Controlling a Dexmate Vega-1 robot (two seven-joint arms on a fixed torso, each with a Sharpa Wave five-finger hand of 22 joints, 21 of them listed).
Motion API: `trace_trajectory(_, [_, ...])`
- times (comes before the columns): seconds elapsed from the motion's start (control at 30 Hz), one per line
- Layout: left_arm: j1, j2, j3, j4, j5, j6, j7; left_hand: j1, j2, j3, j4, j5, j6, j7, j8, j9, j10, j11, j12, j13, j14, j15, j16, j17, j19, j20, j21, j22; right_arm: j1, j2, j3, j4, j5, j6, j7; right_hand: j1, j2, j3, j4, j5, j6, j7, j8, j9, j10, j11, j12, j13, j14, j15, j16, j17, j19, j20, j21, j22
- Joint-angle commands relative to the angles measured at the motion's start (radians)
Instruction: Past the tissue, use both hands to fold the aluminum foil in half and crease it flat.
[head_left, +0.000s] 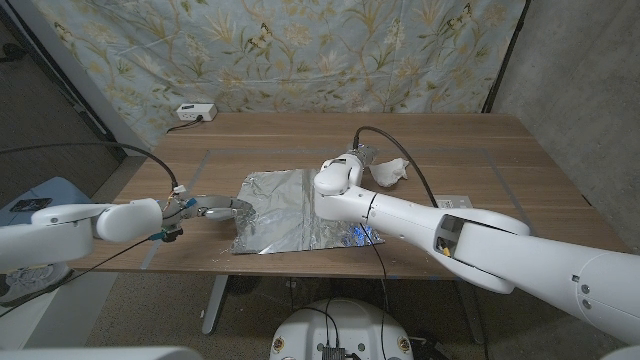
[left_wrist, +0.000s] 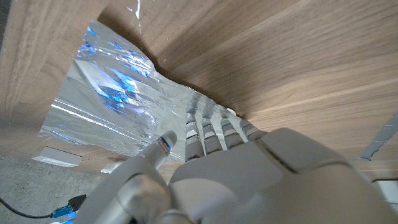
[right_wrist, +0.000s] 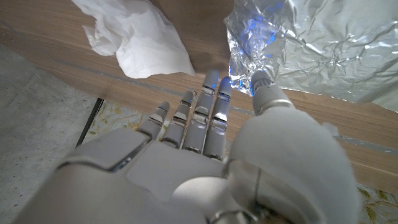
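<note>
You are at the very start: the foil (head_left: 290, 212) lies spread in a single crinkled layer in the middle of the table (head_left: 480, 150), with no fold but a straight crease showing across its middle, so the whole fold and the flattening are left to do. Your left hand (head_left: 205, 207) is at the foil's left edge; in the left wrist view its fingers (left_wrist: 211, 127) reach onto the sheet's margin with the thumb underneath or beside it, but you cannot tell from that whether the edge is truly pinched. Your right hand (right_wrist: 211, 124) is at the foil's far right corner, fingers held together and thumb tip touching the corner, which looks slightly lifted; a firm pinch is not clear either. The tissue (head_left: 392, 172) sits just right of that corner, near your right hand.
</note>
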Motion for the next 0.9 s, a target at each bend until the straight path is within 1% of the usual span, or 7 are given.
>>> trace_trajectory(0.03, [0.045,0.000,-0.050,0.004,-0.020,-0.006,-0.011,0.006,0.000,0.001,-0.005,-0.003,0.000,0.004,0.005,0.004,0.000,-0.003,-0.003,0.004,-0.003,-0.001,-0.001,-0.001,-0.008,0.000,0.004,0.001,0.021,0.043,-0.016,0.087,0.091,0.029,-0.122,0.027,-0.002,-0.008,0.002,0.012,0.036,-0.011,0.010,0.005,0.032,-0.006,0.019,0.006,0.023,-0.017,0.008,0.004,0.016,-0.002,0.006,0.002])
trace_trajectory(0.13, [0.053,0.000,-0.060,0.004,-0.019,-0.002,-0.012,0.007,-0.001,0.001,-0.006,-0.004,0.000,0.002,0.005,0.004,0.001,-0.004,-0.002,0.004,-0.003,-0.001,-0.001,-0.001,-0.007,-0.002,0.004,0.001,0.021,0.053,-0.015,0.110,0.109,0.047,-0.154,0.038,-0.002,-0.011,0.004,0.014,0.060,-0.013,0.014,0.006,0.052,-0.015,0.030,0.009,0.043,-0.028,0.013,0.006,0.022,-0.003,0.006,0.002])
trace_trajectory(0.2, [0.050,0.000,-0.056,0.006,-0.020,-0.002,-0.011,0.007,-0.001,0.001,-0.007,-0.005,0.000,0.003,0.005,0.004,0.000,-0.003,-0.003,0.004,-0.002,-0.001,-0.001,-0.001,-0.007,-0.002,0.005,0.001,0.021,0.059,-0.016,0.124,0.117,0.054,-0.174,0.043,-0.002,-0.013,0.005,0.014,0.068,-0.018,0.015,0.006,0.062,-0.013,0.035,0.010,0.051,-0.032,0.014,0.006,0.029,-0.006,0.008,0.002])
trace_trajectory(0.23, [0.045,0.000,-0.050,0.006,-0.021,-0.003,-0.013,0.007,-0.001,0.001,-0.007,-0.005,0.000,0.002,0.005,0.004,0.000,-0.004,-0.003,0.004,-0.003,0.000,-0.001,-0.001,-0.007,-0.002,0.005,0.001,0.022,0.061,-0.017,0.128,0.121,0.056,-0.180,0.047,-0.001,-0.016,0.007,0.014,0.074,-0.021,0.015,0.006,0.072,-0.022,0.040,0.011,0.062,-0.037,0.017,0.007,0.033,-0.007,0.008,0.002])
trace_trajectory(0.3, [0.033,0.000,-0.037,0.009,-0.021,-0.008,-0.012,0.008,-0.002,0.001,-0.008,-0.005,0.000,0.003,0.005,0.004,0.000,-0.003,-0.003,0.004,-0.002,0.001,-0.001,-0.001,-0.007,-0.001,0.005,0.001,0.021,0.063,-0.017,0.132,0.127,0.057,-0.195,0.052,-0.001,-0.018,0.008,0.015,0.086,-0.025,0.017,0.006,0.086,-0.023,0.045,0.009,0.071,-0.040,0.020,0.009,0.038,-0.008,0.009,0.002])
trace_trajectory(0.87, [-0.003,0.000,0.003,0.007,-0.024,-0.006,-0.017,0.012,-0.003,0.000,-0.015,-0.010,-0.001,-0.001,0.005,0.005,-0.002,-0.004,-0.003,0.004,-0.003,0.000,-0.001,-0.003,-0.007,-0.001,0.006,0.001,0.014,0.033,-0.031,0.098,0.161,0.035,-0.238,0.103,0.009,-0.031,0.008,0.015,0.158,-0.049,0.026,0.006,0.155,-0.046,0.070,0.001,0.133,-0.068,0.039,0.018,0.072,-0.021,0.008,0.002])
trace_trajectory(0.9, [0.000,0.000,0.000,0.006,-0.025,0.000,-0.016,0.013,-0.003,0.000,-0.015,-0.010,0.000,-0.001,0.005,0.005,-0.002,-0.005,-0.003,0.004,-0.003,0.001,-0.001,-0.003,-0.007,0.000,0.006,0.001,0.014,0.028,-0.034,0.092,0.163,0.035,-0.237,0.108,0.011,-0.031,0.008,0.016,0.162,-0.049,0.027,0.006,0.157,-0.056,0.071,0.002,0.134,-0.070,0.039,0.019,0.072,-0.022,0.008,0.002])
